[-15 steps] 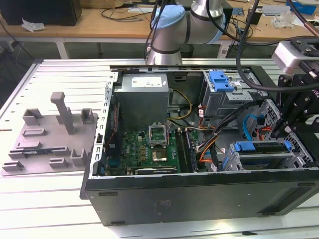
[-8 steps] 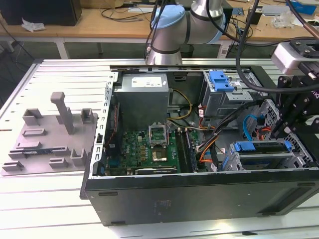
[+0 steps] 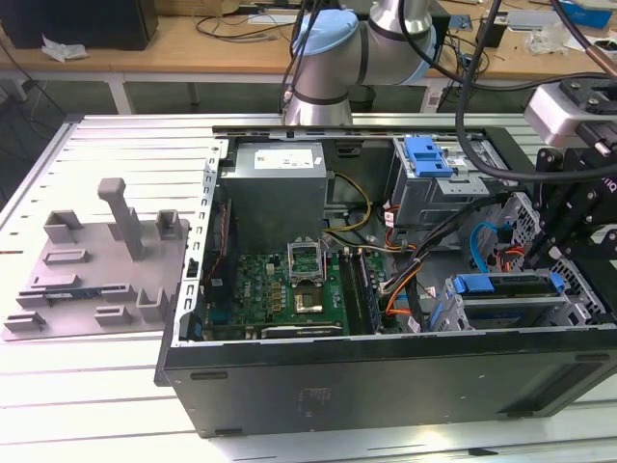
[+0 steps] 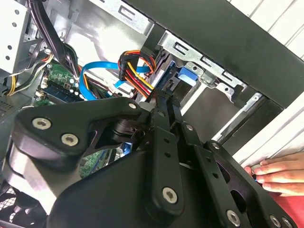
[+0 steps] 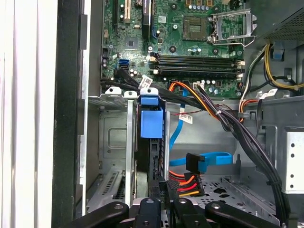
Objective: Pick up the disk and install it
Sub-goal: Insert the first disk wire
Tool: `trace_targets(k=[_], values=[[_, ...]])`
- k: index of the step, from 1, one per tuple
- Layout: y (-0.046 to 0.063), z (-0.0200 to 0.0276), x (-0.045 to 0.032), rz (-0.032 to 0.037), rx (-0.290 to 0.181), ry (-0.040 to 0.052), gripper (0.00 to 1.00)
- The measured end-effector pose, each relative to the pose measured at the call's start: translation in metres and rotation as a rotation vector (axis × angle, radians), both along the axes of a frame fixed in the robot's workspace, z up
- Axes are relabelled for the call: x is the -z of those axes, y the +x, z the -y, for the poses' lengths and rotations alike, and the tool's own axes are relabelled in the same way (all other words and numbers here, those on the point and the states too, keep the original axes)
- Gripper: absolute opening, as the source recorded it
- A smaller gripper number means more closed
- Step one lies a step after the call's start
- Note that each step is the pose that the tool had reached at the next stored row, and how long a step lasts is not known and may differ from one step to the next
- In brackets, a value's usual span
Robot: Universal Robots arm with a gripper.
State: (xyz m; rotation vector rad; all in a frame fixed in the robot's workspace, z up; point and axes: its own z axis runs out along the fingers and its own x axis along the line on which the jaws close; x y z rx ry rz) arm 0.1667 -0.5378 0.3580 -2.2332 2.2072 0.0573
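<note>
Now, disk [image 5: 152,122] upright at gripper [image 5: 161,195].

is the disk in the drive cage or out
In: the disk stands on edge inside the drive cage; fully seated, cannot tell.

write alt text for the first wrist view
The disk, edge-on in its blue carrier frame, sits in a slot of the grey drive cage inside an open computer case, with the claw close to its near end. A motherboard and loose cables lie beyond.

Arm [image 3: 333,58] bent over, gripper [image 4: 166,102] low.
Fingers [image 5: 148,211] stretch straight out from the wrist, pinched close on the disk [image 5: 152,124] edge.
</note>
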Motion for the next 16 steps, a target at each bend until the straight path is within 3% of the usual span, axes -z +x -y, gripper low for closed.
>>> trace_targets(k=[13,16], values=[[0.0,0.0001,0.0016,0.0001,0.0,0.0001,0.17],[0.0,0.0017,0.0051,0.0,0.0,0.0,0.17]])
